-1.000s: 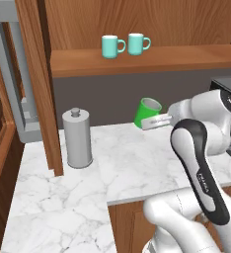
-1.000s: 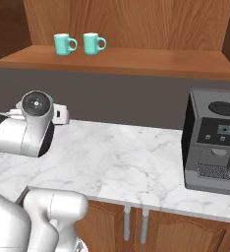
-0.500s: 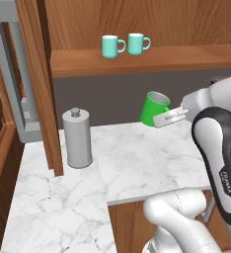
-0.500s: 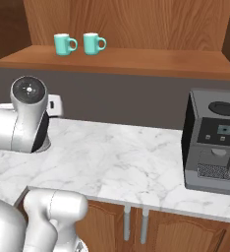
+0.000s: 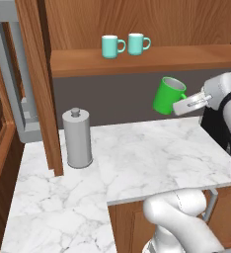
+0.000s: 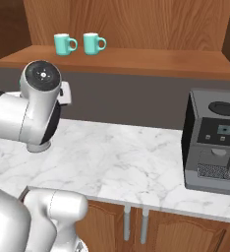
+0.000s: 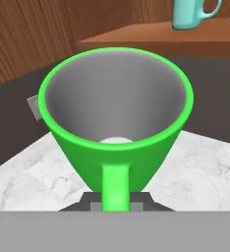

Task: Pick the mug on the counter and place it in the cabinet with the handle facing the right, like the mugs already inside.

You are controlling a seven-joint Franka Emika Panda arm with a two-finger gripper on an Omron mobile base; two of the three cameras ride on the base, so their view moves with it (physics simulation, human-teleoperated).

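The bright green mug (image 5: 167, 96) hangs in the air above the counter (image 5: 142, 153), tilted, its mouth up and to the right. My gripper (image 5: 190, 104) is shut on it from the right, at the handle side. In the hand view the mug (image 7: 114, 123) opens toward the camera, with the handle (image 7: 115, 189) running down to my gripper (image 7: 116, 203). It is just below the cabinet shelf (image 5: 152, 60) and in front of it. The two teal mugs (image 5: 111, 46) (image 5: 137, 43) stand on the shelf's left part, handles to the right. They also show from the right base (image 6: 64, 44) (image 6: 94, 43).
A steel canister (image 5: 77, 138) stands on the counter at the left, beside a wooden cabinet side panel (image 5: 38, 84). A dark coffee machine (image 6: 215, 140) sits at the counter's right end. The shelf right of the teal mugs is bare wood.
The arm has lifted the green mug from low over the counter up to just under shelf height, and the mug has turned more upright.
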